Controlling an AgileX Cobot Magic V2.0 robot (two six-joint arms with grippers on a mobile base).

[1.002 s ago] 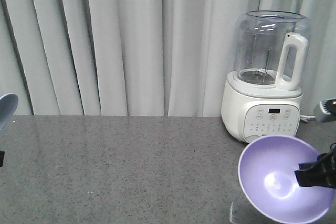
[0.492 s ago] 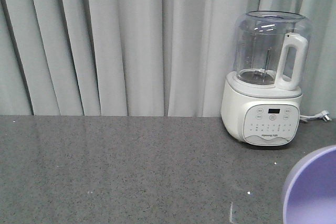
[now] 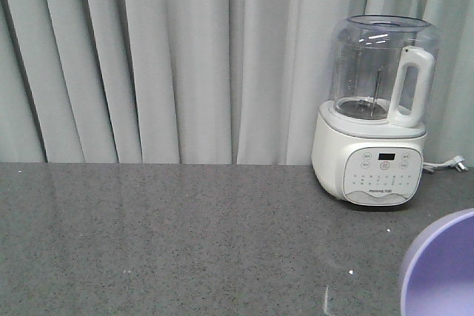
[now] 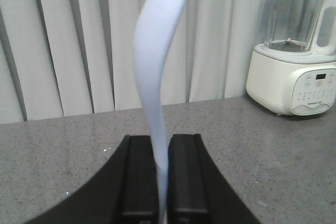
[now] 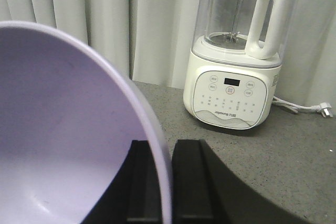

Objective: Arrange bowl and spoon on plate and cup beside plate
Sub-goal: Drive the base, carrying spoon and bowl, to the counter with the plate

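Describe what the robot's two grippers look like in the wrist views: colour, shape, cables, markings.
Left gripper: two matte black, flat-faced rectangular fingers with squared tips, flaring below into a broad curved black base. Right gripper: the same matte black blocky fingers on a rounded black base. No cables, labels or markings show on either; the arms are out of view.
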